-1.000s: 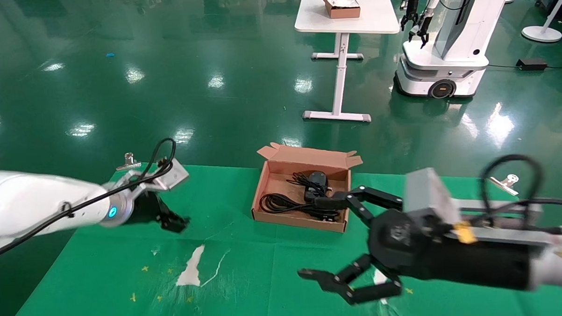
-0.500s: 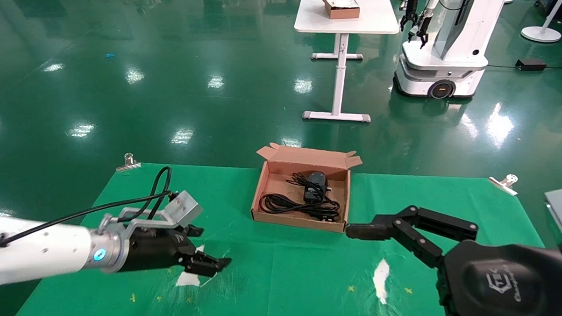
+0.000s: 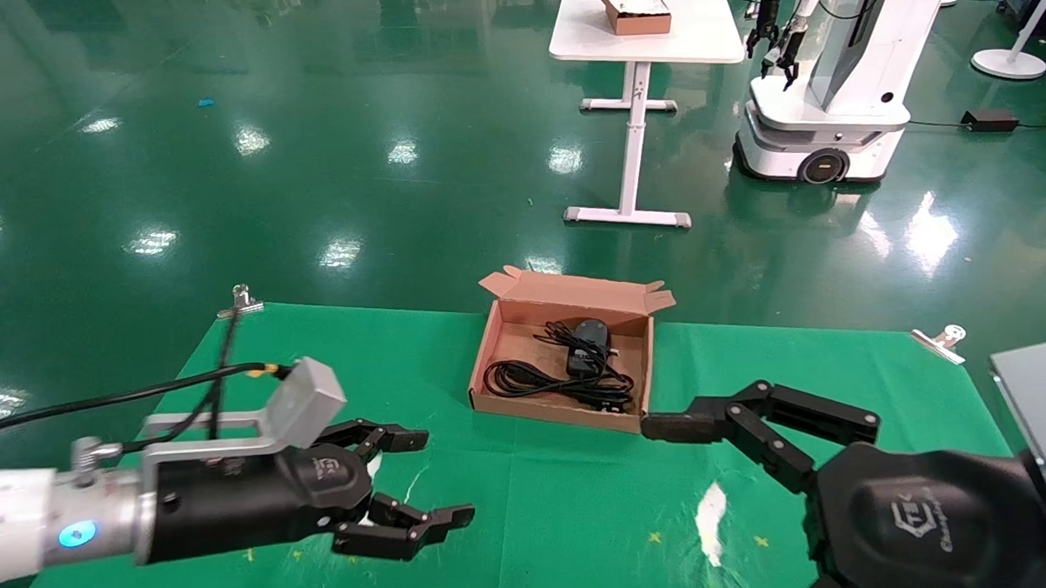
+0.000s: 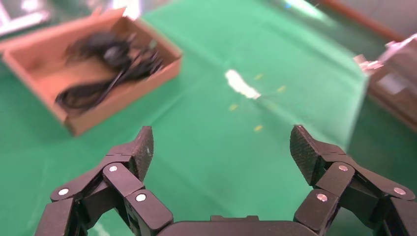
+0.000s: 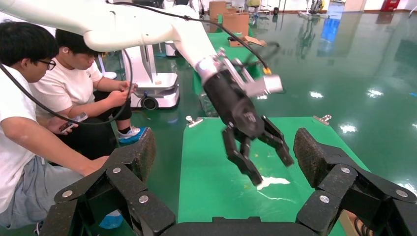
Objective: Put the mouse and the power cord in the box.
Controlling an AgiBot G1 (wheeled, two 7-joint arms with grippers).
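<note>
The brown cardboard box (image 3: 575, 296) lies open at the far middle of the green cloth (image 3: 531, 520). Inside it rest the black mouse (image 3: 590, 333) and the looped power cord (image 3: 526, 378). The left wrist view shows the box (image 4: 123, 101), the mouse (image 4: 110, 49) and the power cord (image 4: 88, 93) ahead of my left gripper (image 4: 222, 147). That gripper (image 3: 447, 475) hovers open and empty over the near left cloth. My right gripper (image 5: 223, 152) is open and empty at the near right; its upper finger (image 3: 753, 416) reaches toward the box's near right corner without touching.
White worn patches (image 3: 709, 514) mark the cloth. Metal clips (image 3: 240, 302) (image 3: 940, 340) hold its far corners. Beyond stand a white table (image 3: 653, 46) with another brown box (image 3: 637, 13) and a second robot (image 3: 829, 100). Two people (image 5: 49, 98) sit on the left side.
My right gripper pulled back from over the box to the near right. My left gripper came nearer and toward the middle, and its fingers stayed open.
</note>
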